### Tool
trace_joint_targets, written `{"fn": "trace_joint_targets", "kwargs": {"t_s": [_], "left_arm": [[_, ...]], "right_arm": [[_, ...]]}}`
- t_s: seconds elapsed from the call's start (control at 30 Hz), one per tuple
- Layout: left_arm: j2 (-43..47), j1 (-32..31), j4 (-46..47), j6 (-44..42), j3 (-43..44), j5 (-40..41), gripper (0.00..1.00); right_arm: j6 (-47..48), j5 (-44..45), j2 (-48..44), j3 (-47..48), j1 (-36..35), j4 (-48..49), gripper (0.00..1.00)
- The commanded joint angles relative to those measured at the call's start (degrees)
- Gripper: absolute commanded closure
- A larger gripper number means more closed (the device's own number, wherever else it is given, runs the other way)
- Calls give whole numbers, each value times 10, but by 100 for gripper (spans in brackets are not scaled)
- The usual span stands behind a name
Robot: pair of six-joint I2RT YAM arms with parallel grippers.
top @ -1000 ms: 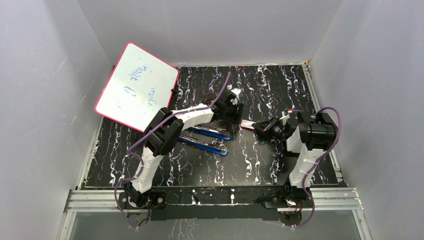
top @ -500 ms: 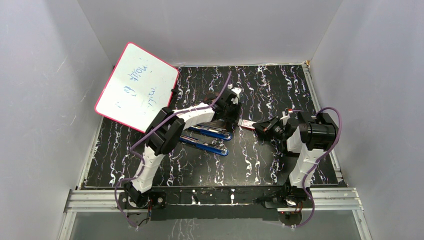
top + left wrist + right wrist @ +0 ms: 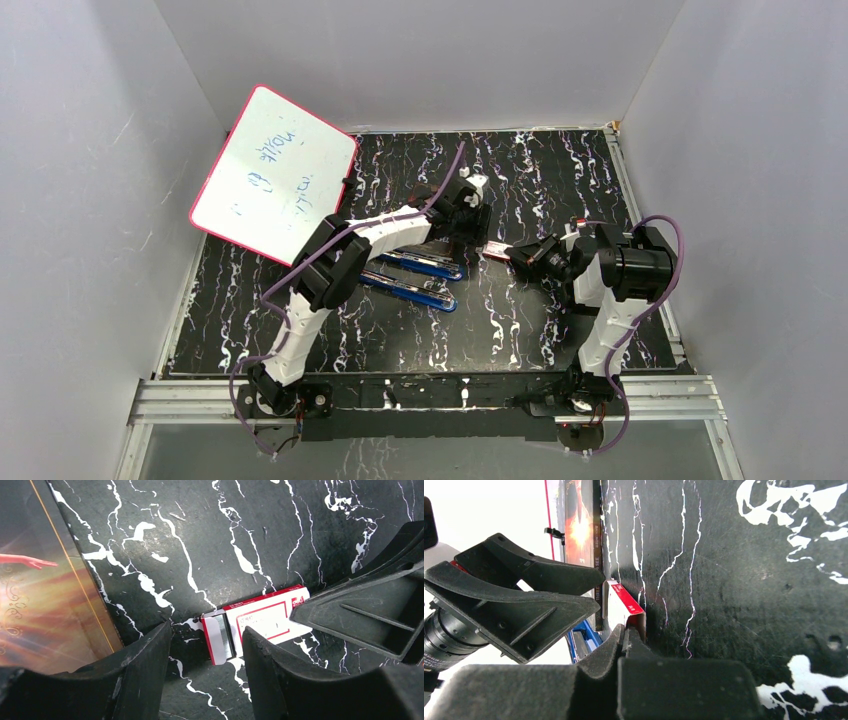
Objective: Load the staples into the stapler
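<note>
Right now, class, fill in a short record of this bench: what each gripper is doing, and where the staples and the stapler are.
left gripper: open, the box's open end seen between its fingers
right gripper: shut on the small red-and-white box, at its other end
staples: a grey strip showing in the box's open end
stapler: blue, lying opened beside the left arm, apart from the box
loading: not yet done

Your left gripper (image 3: 206, 630), fingers spread, straddles the box (image 3: 265, 617) end, with the book (image 3: 45, 580) close on one side, the right gripper (image 3: 625, 637) clamping the box's other end, and bare table (image 3: 225, 530) beyond.
</note>
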State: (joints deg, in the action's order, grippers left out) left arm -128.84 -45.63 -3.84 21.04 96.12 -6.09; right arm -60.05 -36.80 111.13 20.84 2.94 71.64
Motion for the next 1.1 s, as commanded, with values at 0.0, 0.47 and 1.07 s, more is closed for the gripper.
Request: {"fn": "trace_joint_targets", "kwargs": {"t_s": [0.0, 0.47, 1.07], "left_arm": [[6, -6, 0, 2, 13, -9, 47], [-7, -6, -31, -26, 26, 21, 67], [6, -6, -31, -35, 17, 40, 89]], "right_arm": [[9, 1, -16, -2, 3, 12, 100], [9, 1, -16, -3, 3, 12, 100], [10, 0, -17, -2, 3, 12, 100]]}}
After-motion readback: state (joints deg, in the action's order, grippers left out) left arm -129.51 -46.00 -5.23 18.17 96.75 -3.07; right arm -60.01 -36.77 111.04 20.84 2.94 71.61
